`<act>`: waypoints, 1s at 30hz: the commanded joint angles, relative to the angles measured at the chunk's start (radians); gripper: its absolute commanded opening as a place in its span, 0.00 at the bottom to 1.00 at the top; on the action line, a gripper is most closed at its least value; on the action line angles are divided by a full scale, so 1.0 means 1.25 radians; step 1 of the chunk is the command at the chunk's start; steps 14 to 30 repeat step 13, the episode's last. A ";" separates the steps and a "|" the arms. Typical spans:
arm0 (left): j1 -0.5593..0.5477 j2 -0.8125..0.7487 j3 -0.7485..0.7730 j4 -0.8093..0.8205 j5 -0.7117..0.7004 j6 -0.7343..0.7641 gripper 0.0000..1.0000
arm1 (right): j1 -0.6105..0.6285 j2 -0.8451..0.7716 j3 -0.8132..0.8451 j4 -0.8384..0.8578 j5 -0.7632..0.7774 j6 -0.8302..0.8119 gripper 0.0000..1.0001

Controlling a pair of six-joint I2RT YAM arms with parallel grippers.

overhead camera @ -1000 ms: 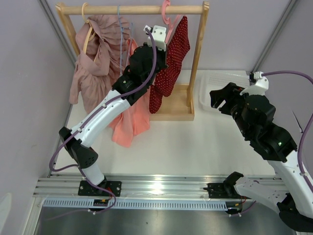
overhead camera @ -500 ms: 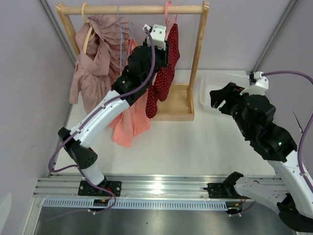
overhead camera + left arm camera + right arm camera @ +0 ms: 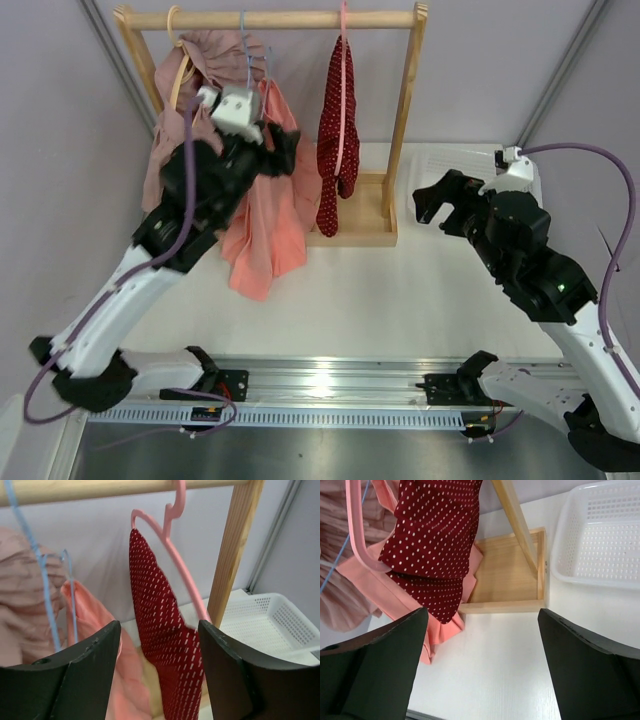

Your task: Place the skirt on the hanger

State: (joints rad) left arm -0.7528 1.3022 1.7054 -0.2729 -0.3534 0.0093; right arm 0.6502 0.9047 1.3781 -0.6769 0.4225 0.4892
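Three hangers share one rail (image 3: 290, 19), with three garments and one basket (image 3: 559, 540) nearby. The skirt (image 3: 333, 160) hangs on the pink hanger (image 3: 343, 60) near the rail's right end, long axis vertical, hem pointing down at the base (image 3: 360, 238). The left gripper (image 3: 159, 630) and right gripper (image 3: 482, 612) both gape, holding nothing.

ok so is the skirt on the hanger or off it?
On. The skirt drapes over the pink hanger, whose hook sits over the wooden rail.
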 commanded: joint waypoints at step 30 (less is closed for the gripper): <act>-0.003 -0.459 -0.465 -0.137 0.054 -0.114 0.74 | -0.007 -0.021 -0.092 0.021 -0.015 0.001 0.99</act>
